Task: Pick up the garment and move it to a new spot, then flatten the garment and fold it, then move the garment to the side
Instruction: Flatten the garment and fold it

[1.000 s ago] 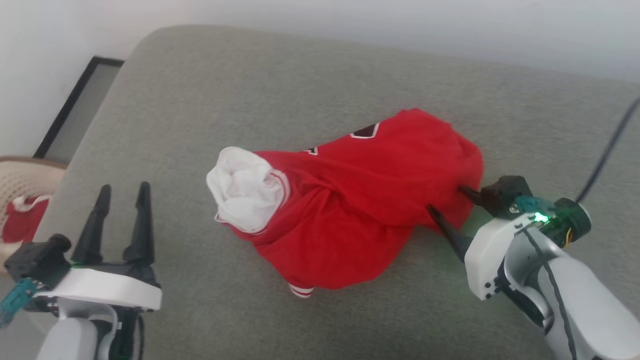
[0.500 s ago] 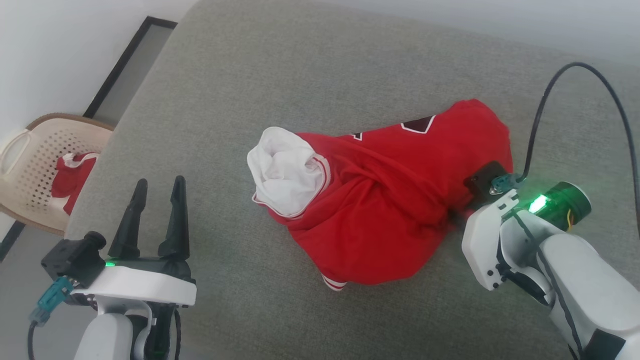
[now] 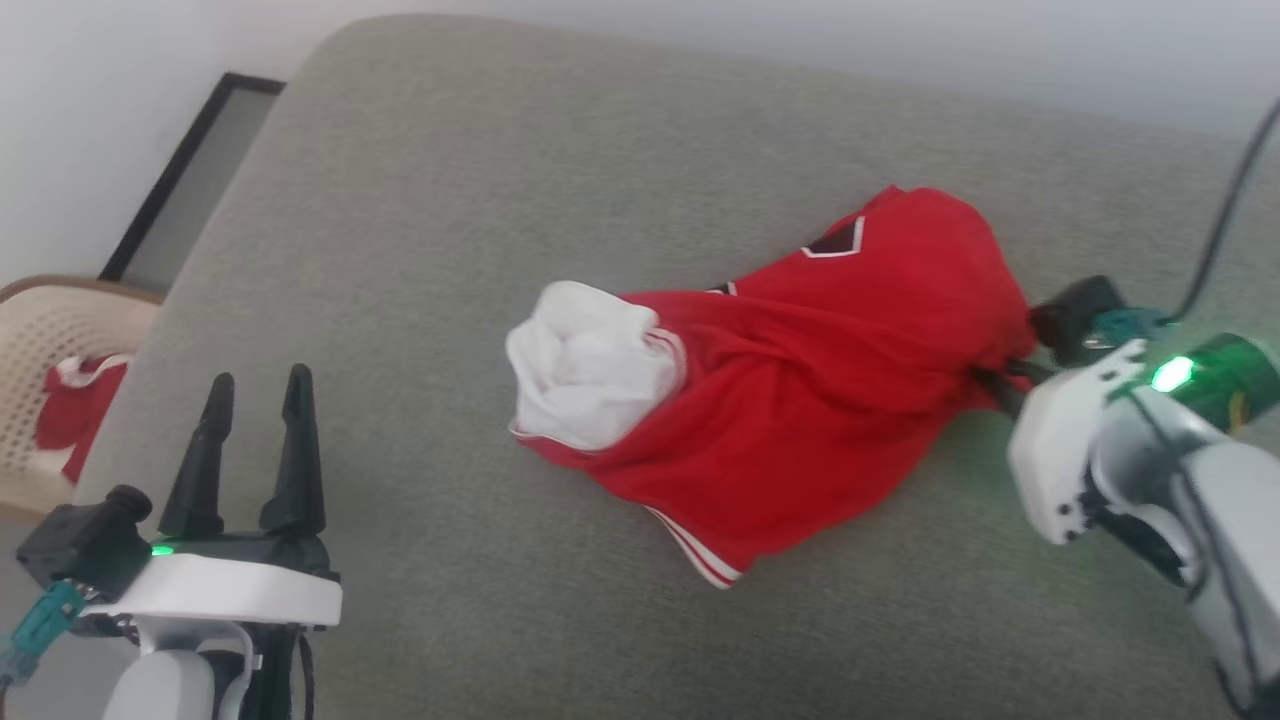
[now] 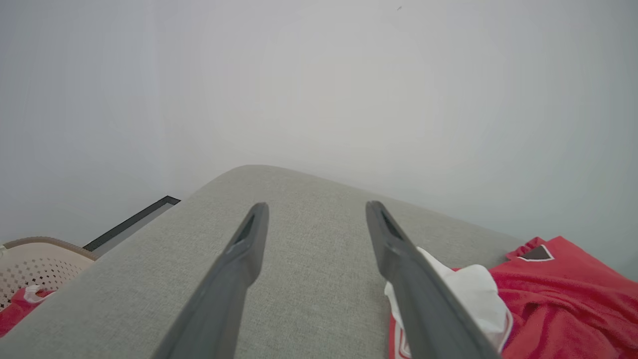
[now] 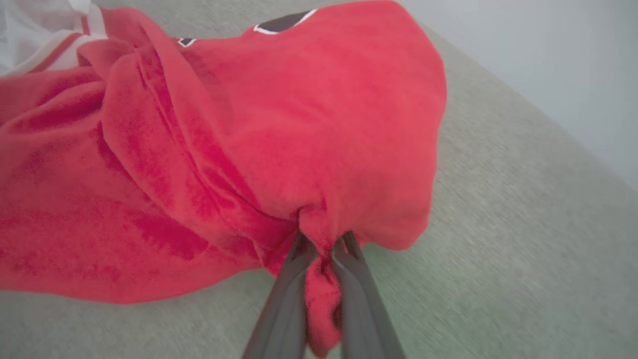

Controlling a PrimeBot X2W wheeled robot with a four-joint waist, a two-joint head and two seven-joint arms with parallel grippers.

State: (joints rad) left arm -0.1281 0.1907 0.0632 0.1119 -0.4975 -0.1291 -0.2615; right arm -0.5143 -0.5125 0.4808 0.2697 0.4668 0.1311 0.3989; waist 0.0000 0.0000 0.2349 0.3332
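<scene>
The garment (image 3: 800,400) is a crumpled red shirt with a bunched white sleeve (image 3: 590,365), lying on the grey cushioned surface (image 3: 500,200). My right gripper (image 3: 985,385) is shut on a fold of red cloth at the garment's right edge; in the right wrist view the fabric (image 5: 319,149) is pinched between the two fingers (image 5: 284,309). My left gripper (image 3: 255,385) stands open at the lower left, well apart from the garment, nothing between its fingers. The left wrist view shows the white sleeve (image 4: 468,289) beside the right finger (image 4: 408,279).
A beige perforated basket (image 3: 50,340) with another red and white cloth (image 3: 80,410) stands off the left edge of the surface. A black baseboard runs along the foot of the wall. A black cable (image 3: 1225,230) runs from the right arm.
My right gripper closed on the garment's right edge and pulled it rightward, stretching the cloth. The head camera shifted between frames. The left gripper stayed open.
</scene>
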